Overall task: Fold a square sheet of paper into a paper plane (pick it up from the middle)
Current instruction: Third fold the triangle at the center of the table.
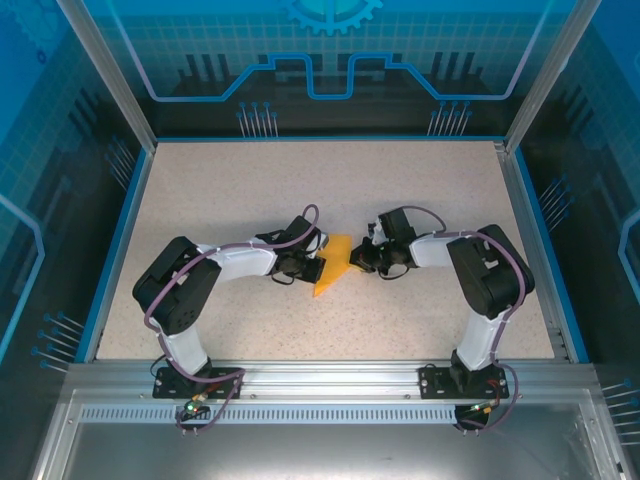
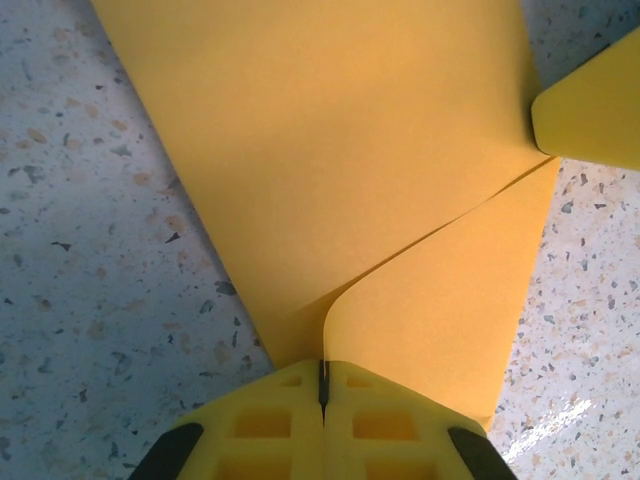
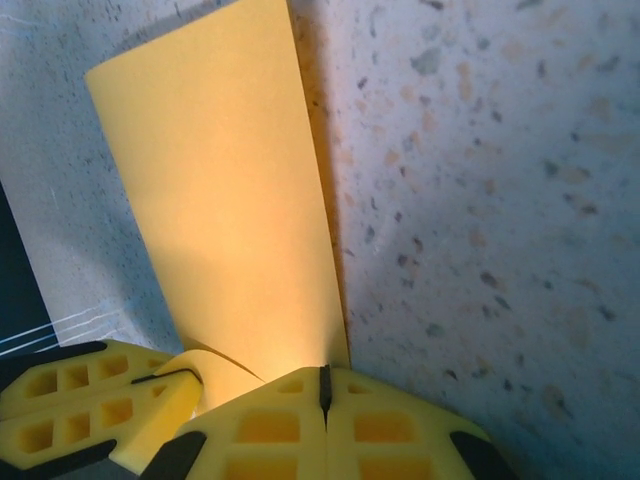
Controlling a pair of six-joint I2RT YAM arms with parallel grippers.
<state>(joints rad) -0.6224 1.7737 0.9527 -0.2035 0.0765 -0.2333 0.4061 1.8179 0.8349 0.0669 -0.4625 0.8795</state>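
While both end effectors [image 2: 322, 392] [image 3: 325, 388] clamp it, folded paper [image 1: 333, 266]; unmarked

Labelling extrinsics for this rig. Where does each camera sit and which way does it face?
Top external: above and behind the bases, looking down on the table; both arms whole, left tool and right tool meeting at the paper.
Left wrist: on the left wrist, looking along its closed yellow fingers at the paper; a right tool finger upper right.
Right wrist: mirror of that, facing the opposite way; left tool fingers lower left.
Shared: both wrist views see the same paper.
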